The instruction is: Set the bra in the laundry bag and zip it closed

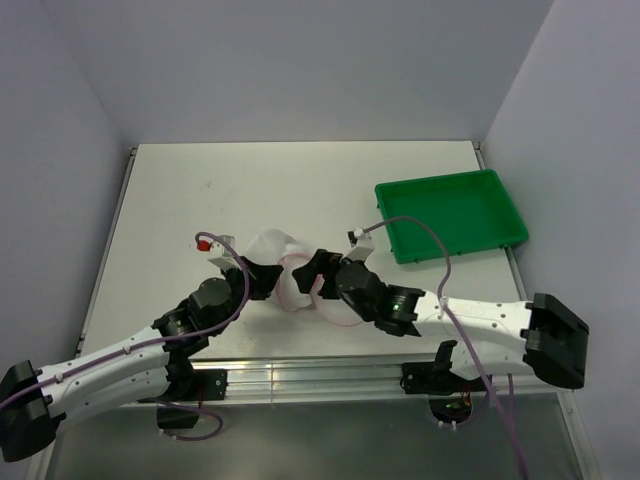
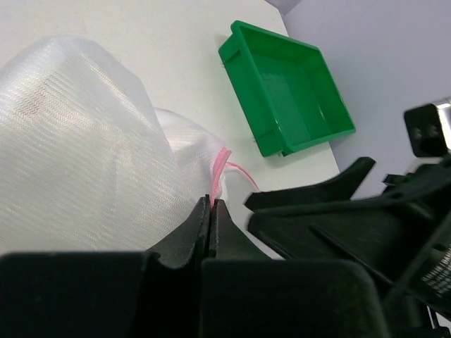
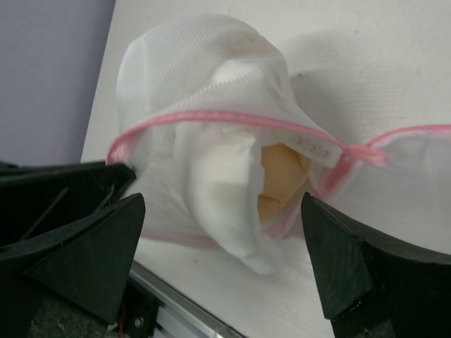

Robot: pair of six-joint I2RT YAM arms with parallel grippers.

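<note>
The laundry bag (image 1: 277,252) is a white mesh pouch lying between my two grippers near the table's front. My left gripper (image 2: 211,201) is shut on the bag's pink zipper band (image 2: 223,163) at the rim. In the right wrist view the bag (image 3: 204,84) gapes open under the pink band (image 3: 232,118). Part of the tan bra (image 3: 280,176) shows inside the opening, partly covered by white mesh. My right gripper (image 3: 223,202) is open wide just in front of that opening, with nothing between its fingers (image 3: 106,246).
A green plastic tray (image 1: 450,215) stands at the back right, also in the left wrist view as the tray (image 2: 285,88). The table's metal front rail (image 3: 183,310) runs close under the right gripper. The right gripper's black body (image 2: 352,218) sits just right of my left fingers.
</note>
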